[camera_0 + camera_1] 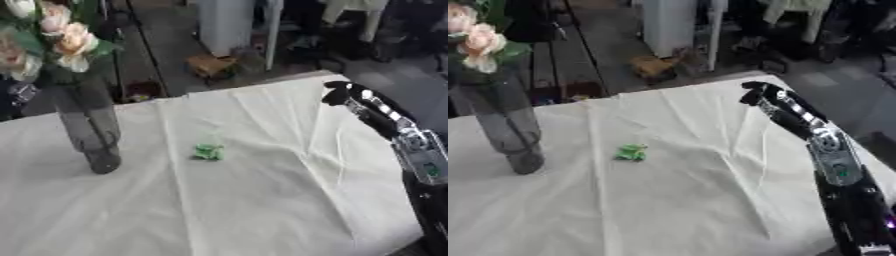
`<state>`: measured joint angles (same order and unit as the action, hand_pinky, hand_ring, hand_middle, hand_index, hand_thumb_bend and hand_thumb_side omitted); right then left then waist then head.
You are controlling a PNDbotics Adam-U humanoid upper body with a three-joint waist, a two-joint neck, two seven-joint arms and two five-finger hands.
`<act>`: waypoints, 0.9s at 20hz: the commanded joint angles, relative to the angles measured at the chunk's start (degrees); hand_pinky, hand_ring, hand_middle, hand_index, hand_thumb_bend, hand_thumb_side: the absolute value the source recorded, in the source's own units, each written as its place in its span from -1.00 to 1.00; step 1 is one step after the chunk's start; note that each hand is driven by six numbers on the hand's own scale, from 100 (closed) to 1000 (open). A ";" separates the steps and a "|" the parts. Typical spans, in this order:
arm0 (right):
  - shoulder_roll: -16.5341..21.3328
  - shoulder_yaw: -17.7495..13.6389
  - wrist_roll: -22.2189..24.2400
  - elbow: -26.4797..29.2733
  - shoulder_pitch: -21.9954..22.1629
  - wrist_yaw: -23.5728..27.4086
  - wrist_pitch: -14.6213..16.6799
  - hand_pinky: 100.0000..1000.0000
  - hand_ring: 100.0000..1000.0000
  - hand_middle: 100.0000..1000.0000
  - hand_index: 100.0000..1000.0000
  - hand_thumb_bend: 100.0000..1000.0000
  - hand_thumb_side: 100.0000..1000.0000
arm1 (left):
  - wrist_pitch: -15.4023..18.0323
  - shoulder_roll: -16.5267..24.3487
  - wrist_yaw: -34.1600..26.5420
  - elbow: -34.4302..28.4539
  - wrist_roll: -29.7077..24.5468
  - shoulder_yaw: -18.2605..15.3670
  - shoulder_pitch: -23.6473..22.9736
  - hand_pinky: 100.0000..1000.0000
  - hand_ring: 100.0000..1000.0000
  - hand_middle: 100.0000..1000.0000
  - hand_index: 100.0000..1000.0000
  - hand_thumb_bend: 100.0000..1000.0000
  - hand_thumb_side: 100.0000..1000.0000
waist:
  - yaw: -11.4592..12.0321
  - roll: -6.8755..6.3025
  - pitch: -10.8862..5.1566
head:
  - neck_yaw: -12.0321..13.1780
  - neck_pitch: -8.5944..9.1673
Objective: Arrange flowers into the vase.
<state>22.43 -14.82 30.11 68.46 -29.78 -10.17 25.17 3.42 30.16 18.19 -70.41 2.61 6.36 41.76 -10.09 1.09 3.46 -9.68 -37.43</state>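
Observation:
A tall grey glass vase point(87, 127) stands upright at the left of the white-clothed table point(262, 200). Pale pink and cream flowers point(66, 42) with green leaves stick out of its top. A small green scrap point(208, 151), perhaps a fallen leaf, lies on the cloth to the right of the vase base. My right hand point(776, 107) comes in from the lower right and hangs over the table's far right part, fingers stretched out and holding nothing. The left hand shows partly at the left edge, behind the vase and flowers.
Past the table's far edge lie a dark floor, a small wooden stool point(210, 65), a white post point(226, 25) and some clutter. The cloth has long creases running toward me.

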 commanded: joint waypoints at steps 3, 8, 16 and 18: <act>1.32 -0.43 -0.43 0.55 -0.93 0.31 -0.02 0.61 0.52 0.26 0.79 -1.00 0.65 | 0.00 4.17 -6.08 -8.47 3.01 -1.77 -2.56 0.62 0.68 0.54 0.47 0.66 0.69 | 0.58 0.22 -0.90 | -0.25 -0.44; 1.33 -0.52 -0.67 0.46 -0.87 0.26 -0.01 0.61 0.52 0.26 0.79 -1.00 0.65 | 2.41 7.40 -14.98 -19.83 5.08 -2.77 -9.37 0.56 0.70 0.54 0.48 0.58 0.44 | 1.82 0.46 -1.16 | -0.43 -1.12; 1.16 -0.55 -0.87 0.68 -0.75 0.31 -0.07 0.62 0.52 0.26 0.80 -1.00 0.65 | 6.48 8.54 -24.01 -36.80 4.18 -5.57 -21.46 0.55 0.70 0.54 0.49 0.56 -0.03 | 3.38 0.62 -1.31 | -0.94 -1.81; 1.10 -0.51 -0.87 0.71 -0.73 0.32 -0.09 0.62 0.52 0.27 0.80 -1.00 0.65 | 6.64 7.82 -25.59 -39.11 3.72 -6.09 -23.41 0.56 0.70 0.54 0.49 0.50 -0.10 | 3.70 0.65 -1.37 | -0.91 -2.00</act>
<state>22.42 -14.86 29.48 68.44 -29.74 -10.17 25.06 9.66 37.18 -6.21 -106.98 6.60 1.45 17.94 -6.36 1.80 2.78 -10.46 -38.95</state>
